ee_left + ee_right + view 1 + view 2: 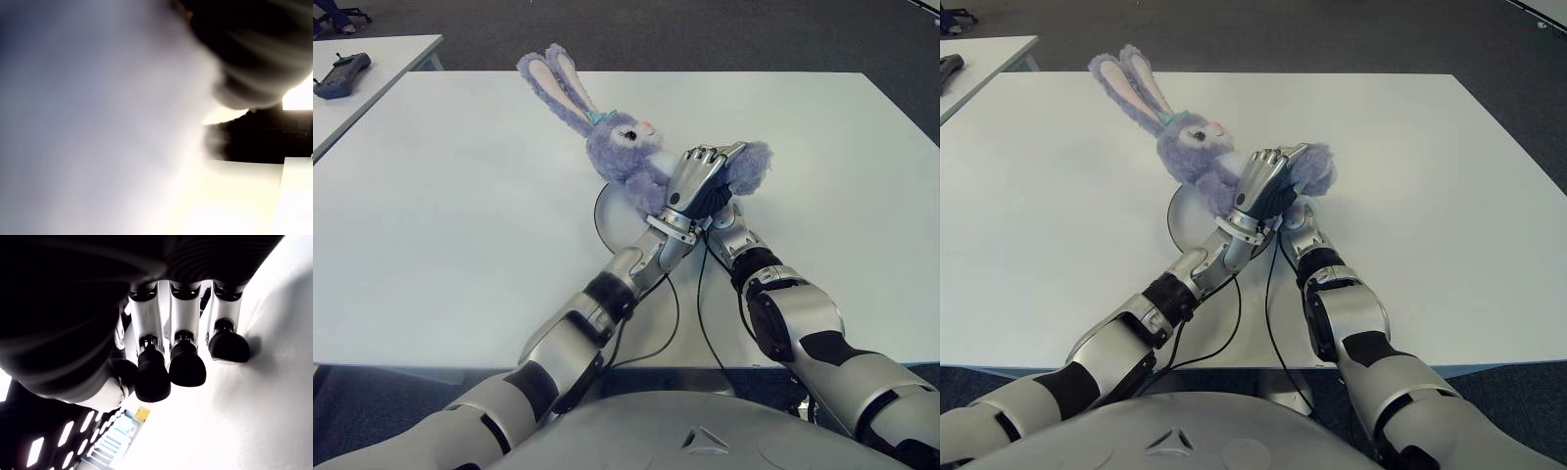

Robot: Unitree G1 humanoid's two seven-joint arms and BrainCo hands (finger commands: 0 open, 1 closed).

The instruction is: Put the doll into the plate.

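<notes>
The purple bunny doll (626, 147) lies across the far rim of the white plate (607, 211), around the middle of the white table (460, 215), its long ears pointing toward the far left corner and its head just off the plate. The left hand (700, 176) sits on top of the doll's body, fingers curled down over the plush, gripping it. The right hand (729, 217) is tucked just behind and under the left one, mostly hidden; whether it holds anything I cannot tell. A dark controller (340, 73) sits on the neighbouring table at far left.
</notes>
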